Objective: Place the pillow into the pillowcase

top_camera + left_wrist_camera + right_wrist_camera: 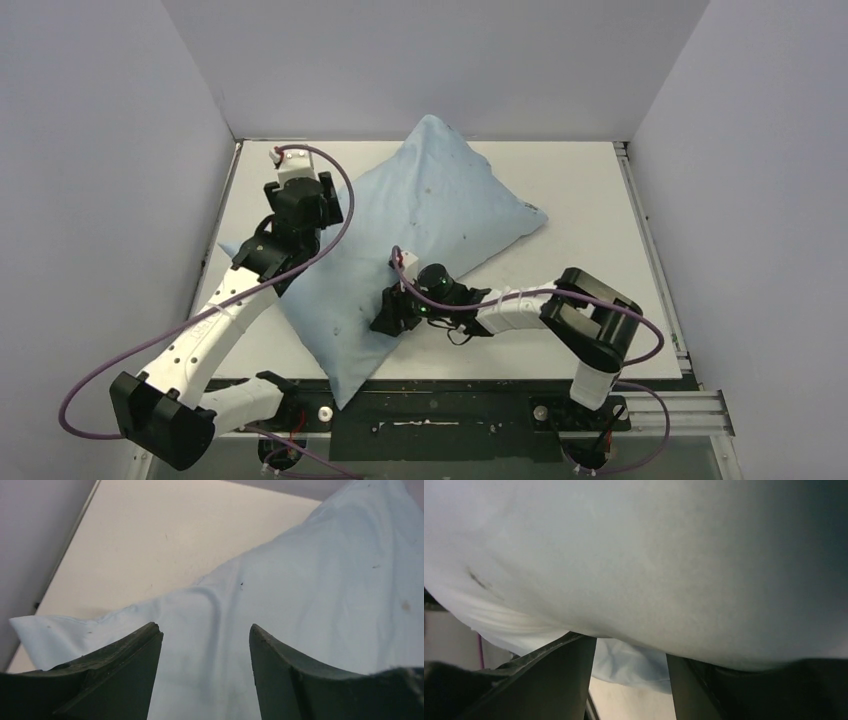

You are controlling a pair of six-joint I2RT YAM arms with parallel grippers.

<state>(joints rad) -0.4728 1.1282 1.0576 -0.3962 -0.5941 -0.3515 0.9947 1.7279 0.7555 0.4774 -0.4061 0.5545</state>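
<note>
The worktop (560, 180) carried the pillowcase (440, 210), which lay slantwise and plump, so the pillow (649, 555) was judged to be largely inside it. The pillowcase's near corner hung past the worktop's front edge. The pillow showed only as an off-white bulge crowding the right wrist view, and whether that was bare pillow or shaded cloth was unclear. The pillowcase's opening could not be made out. The left end effector (205, 630) hovered at the pillowcase's left edge, spread and pinching nothing, probably placed to tug that side. The right end effector (631, 645) sat at the pillowcase's near middle, spread with nothing seen between its fingers, probably pushing; the bulge hid its tips.
</note>
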